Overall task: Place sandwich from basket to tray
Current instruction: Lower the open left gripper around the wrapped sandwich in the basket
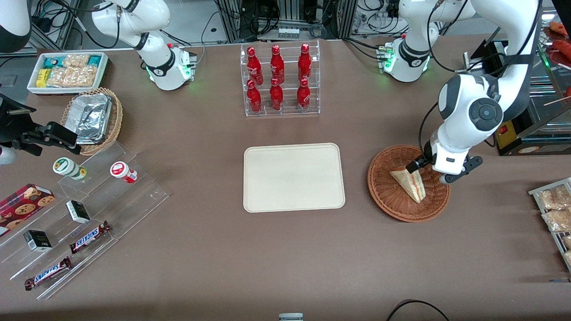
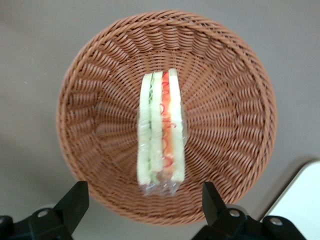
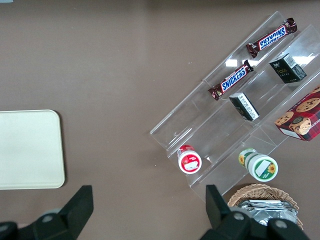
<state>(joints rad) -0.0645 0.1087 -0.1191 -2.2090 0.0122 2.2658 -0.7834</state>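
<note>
The sandwich is a clear-wrapped wedge of pale bread with red and green filling, lying in the round reddish-brown wicker basket. In the left wrist view the sandwich rests edge-up across the middle of the basket. My gripper hangs open well above the basket. Its black fingers stand wide apart with nothing between them, and the gripper is apart from the sandwich. The cream-beige tray lies flat beside the basket, toward the parked arm's end, with nothing on it.
A clear rack of red bottles stands farther from the front camera than the tray. Toward the parked arm's end are a stepped acrylic shelf with snacks, a tan wicker basket of foil trays and a white bin. Snack packets lie at the working arm's end.
</note>
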